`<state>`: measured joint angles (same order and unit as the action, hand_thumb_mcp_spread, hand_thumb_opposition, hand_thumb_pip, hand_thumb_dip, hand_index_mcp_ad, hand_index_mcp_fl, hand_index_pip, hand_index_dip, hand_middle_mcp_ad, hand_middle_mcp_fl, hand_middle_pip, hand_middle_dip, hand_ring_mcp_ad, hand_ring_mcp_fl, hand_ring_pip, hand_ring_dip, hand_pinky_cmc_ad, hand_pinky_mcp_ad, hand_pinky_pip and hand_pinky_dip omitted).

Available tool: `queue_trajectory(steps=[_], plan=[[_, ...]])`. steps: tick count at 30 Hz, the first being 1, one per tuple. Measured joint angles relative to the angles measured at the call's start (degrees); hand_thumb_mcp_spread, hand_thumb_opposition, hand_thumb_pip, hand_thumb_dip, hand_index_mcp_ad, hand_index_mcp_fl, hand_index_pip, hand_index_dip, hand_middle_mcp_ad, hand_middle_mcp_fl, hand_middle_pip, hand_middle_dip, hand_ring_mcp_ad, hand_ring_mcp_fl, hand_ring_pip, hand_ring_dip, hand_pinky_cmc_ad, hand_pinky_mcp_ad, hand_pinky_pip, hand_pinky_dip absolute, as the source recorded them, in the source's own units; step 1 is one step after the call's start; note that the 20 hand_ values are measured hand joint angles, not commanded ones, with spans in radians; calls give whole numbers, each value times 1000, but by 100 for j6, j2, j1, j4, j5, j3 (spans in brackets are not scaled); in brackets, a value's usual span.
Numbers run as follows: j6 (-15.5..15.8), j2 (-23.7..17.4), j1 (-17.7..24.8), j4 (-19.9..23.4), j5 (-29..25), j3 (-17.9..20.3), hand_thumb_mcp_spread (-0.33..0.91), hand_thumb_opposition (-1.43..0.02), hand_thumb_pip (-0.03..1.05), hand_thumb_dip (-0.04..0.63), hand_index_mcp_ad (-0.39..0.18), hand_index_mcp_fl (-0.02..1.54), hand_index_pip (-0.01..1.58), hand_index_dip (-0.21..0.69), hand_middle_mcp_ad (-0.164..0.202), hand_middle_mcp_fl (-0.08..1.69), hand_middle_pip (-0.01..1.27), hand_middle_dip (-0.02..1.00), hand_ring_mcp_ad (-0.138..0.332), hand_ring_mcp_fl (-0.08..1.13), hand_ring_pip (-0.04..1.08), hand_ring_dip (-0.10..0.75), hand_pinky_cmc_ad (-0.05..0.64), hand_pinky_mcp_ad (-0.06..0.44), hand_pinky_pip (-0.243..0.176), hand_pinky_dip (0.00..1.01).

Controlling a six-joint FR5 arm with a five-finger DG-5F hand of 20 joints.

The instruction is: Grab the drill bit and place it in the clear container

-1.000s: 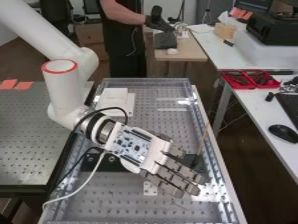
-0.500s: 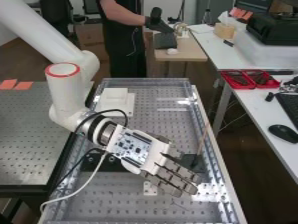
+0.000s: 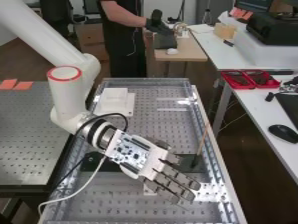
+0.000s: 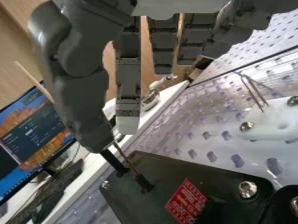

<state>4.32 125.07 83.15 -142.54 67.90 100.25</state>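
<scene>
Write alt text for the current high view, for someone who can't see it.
A white robot arm reaches in from the upper left, its dark grey hand open over a perforated bench, beside a thin brown rod standing on a black plate. A white block sits farther up the bench.

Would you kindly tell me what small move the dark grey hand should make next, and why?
I'd ease the hand slightly toward the thin brown rod, probably the bit, to bring it between thumb and fingers before curling: it stands up from the black block, passing behind the thumb in the wrist view, and the straight fingers hold nothing.
</scene>
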Motion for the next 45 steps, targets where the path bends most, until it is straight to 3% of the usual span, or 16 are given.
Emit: queue_trajectory(steps=[14,39,45], plan=[[-335,111,75,243,-169,58,565,-824,510,262,-38,476,1037,428,82,115,110,222,68,52,93,16,241,42,-91,138],[-281,234,113,199,-259,-45,565,-829,494,262,-37,508,1103,410,82,127,112,222,70,66,93,16,267,44,-91,138],[-274,262,102,204,-261,-90,625,-899,482,253,-75,593,1194,394,80,166,112,222,68,75,93,17,262,42,-91,140]])
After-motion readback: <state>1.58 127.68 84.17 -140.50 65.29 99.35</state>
